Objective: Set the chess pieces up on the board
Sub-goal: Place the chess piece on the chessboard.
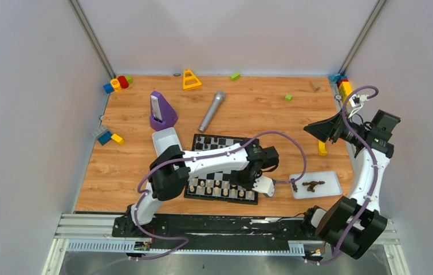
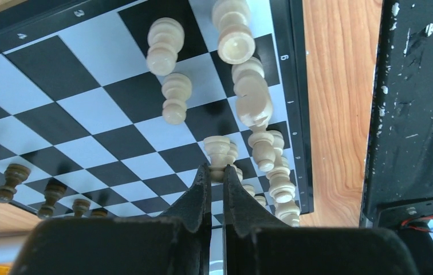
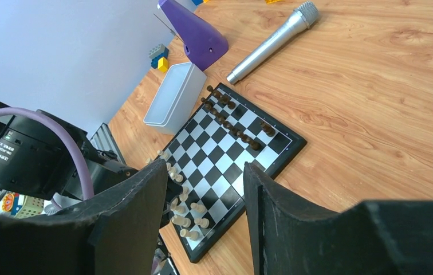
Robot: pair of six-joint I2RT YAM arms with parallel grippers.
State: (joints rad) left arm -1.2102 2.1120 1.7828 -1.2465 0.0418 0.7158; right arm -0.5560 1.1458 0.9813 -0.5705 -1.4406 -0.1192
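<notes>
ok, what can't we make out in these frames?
Top external: left arm covers mid chessboard; pieces beneath hidden.
Left wrist: left gripper tips meet a light pawn; grasp unclear.
Top external: dark pieces in white tray too small to identify.
Right wrist: right gripper overlaps the chessboard's near side.

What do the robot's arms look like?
Both arms have white tube-shaped parts and chunky black joints. A purple cable loops along the left arm, and another runs up the right arm. The left gripper and right gripper are black, each with two fingers. A black joint on the left arm wears a small label with white writing.
</notes>
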